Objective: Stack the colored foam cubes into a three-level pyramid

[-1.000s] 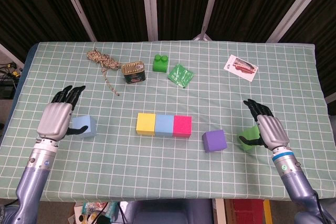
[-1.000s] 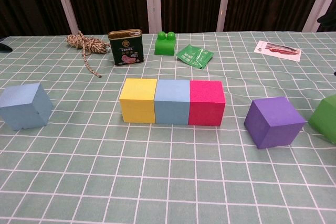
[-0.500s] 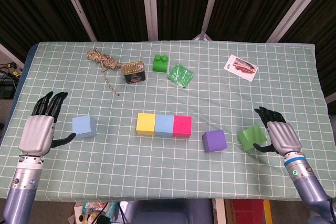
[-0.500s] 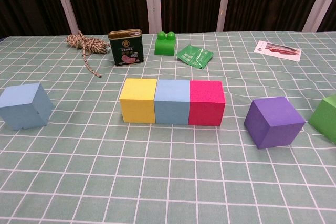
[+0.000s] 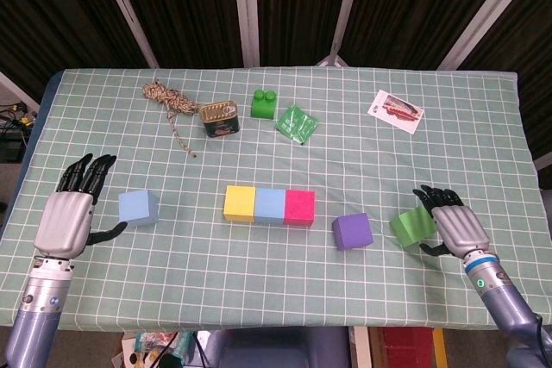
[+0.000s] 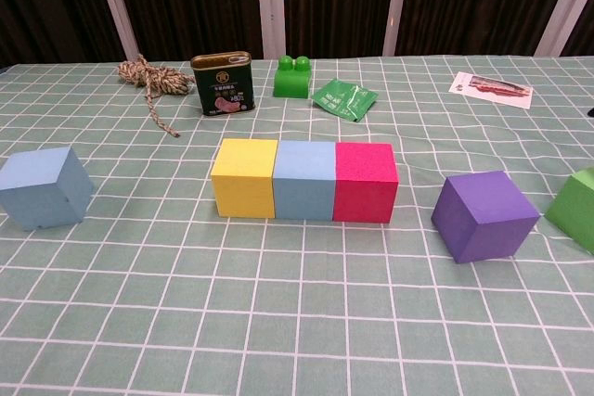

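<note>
Base row of yellow cube point(image 5: 239, 203), middle blue cube point(image 5: 269, 205) and pink cube point(image 5: 299, 208) sits touching at table centre. Right hand point(image 5: 454, 227), fingers spread and empty, is just right of the green cube point(image 5: 412, 226), purple cube point(image 5: 352, 231) beyond it; left hand point(image 5: 67, 216), spread and empty, is just left of the loose blue cube point(image 5: 138, 208). Chest view shows no hands, but shows all cubes one level high.

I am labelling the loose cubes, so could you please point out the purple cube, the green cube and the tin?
purple cube point(image 6: 484, 215), chest view, front face.
green cube point(image 5: 412, 227), head view, top face.
tin point(image 6: 223, 85), chest view, front label.
</note>
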{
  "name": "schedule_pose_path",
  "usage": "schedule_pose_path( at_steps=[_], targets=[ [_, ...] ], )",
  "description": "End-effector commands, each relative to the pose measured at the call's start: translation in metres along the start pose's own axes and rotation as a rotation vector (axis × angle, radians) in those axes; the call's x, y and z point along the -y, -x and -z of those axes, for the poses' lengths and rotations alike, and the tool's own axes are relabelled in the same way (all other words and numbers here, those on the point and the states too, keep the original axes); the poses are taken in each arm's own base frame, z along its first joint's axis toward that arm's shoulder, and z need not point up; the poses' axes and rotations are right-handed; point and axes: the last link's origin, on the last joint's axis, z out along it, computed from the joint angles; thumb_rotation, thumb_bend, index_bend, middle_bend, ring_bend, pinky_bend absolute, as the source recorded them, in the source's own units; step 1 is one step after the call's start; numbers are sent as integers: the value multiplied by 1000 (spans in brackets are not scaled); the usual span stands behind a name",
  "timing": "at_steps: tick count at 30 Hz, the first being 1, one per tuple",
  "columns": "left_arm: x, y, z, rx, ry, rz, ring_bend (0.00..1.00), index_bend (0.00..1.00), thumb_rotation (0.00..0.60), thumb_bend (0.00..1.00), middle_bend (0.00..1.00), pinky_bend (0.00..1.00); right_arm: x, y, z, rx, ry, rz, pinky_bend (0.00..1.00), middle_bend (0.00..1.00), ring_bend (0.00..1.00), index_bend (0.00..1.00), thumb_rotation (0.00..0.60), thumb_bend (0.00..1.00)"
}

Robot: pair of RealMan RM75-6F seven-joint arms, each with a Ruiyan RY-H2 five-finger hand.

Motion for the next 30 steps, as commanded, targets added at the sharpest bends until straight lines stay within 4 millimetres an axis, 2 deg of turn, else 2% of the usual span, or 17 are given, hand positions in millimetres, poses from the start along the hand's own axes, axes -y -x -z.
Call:
schedule_pose_path(
  at_steps=[1,11,22,30],
  targets=[
    [0,0,0,0,0,-2,13,0,600,58,71,85,-4,15,-7,41,-15,18,0,77,22,0,600,251],
    [1,0,0,-8,-3,-6,14,0,600,58,73,85,-13,27,-20,23,-47,25,0,210,89,0,600,252],
    [0,4,0,-5,-6,-11,13,5,600,58,76,85,-17,30,-25,19,-56,13,0,249,119,0,600,252],
    [0,4,-1,-4,-8,-8,14,8,600,59,78,85,-18,30,-27,-6,-60,6,0,356,225,0,600,251]
  ],
)
